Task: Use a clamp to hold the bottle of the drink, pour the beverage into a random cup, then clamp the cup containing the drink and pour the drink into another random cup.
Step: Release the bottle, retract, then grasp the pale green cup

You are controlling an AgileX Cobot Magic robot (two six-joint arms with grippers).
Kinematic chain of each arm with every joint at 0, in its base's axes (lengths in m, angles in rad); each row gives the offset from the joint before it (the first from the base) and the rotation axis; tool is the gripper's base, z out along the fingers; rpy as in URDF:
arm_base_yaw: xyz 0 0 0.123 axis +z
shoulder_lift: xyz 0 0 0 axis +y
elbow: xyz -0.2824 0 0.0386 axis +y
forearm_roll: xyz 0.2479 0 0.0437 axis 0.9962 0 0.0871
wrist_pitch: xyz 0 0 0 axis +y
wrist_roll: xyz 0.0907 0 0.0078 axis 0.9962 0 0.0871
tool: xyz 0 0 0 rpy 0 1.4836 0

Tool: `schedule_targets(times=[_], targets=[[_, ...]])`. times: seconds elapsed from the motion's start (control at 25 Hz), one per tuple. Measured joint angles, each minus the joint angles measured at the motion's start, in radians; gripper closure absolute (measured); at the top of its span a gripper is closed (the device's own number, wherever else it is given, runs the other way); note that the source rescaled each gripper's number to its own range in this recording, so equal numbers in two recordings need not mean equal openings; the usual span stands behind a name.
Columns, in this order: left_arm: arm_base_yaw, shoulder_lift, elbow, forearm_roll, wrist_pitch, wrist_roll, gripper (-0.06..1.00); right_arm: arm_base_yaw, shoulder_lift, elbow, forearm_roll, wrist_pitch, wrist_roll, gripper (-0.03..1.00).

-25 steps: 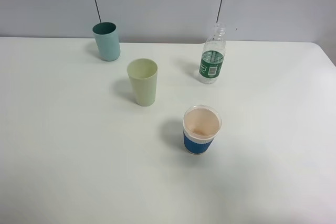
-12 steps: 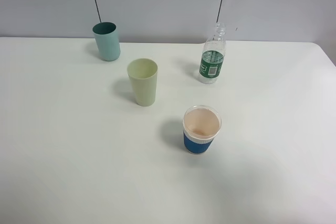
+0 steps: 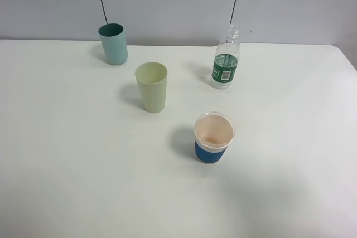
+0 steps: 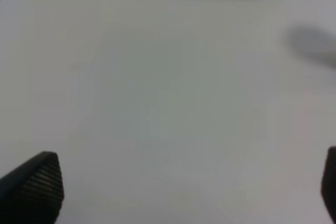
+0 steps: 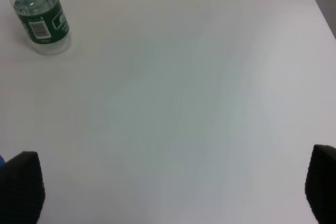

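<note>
Green-labelled bottle [image 3: 225,65] stands upright, neck up; left hand [image 4: 184,190] and right hand [image 5: 172,190] spread apart, empty.

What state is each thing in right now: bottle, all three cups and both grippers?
bottle: upright on the table, some clear liquid inside, not held
yellow-green cup: upright, looks empty
blue-banded cup: upright, looks empty
teal cup: upright, contents cannot be told
left gripper: open, holding nothing
right gripper: open, holding nothing
</note>
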State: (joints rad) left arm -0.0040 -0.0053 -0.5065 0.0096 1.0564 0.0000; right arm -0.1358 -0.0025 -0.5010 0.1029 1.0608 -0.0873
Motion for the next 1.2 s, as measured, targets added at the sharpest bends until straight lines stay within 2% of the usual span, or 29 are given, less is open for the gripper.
schedule_targets(times=[1.2], targets=[[0.0,0.0,0.0,0.0,0.0,0.0,-0.06,0.0,0.0,0.0,-0.003,-0.004,0.043,-0.03]])
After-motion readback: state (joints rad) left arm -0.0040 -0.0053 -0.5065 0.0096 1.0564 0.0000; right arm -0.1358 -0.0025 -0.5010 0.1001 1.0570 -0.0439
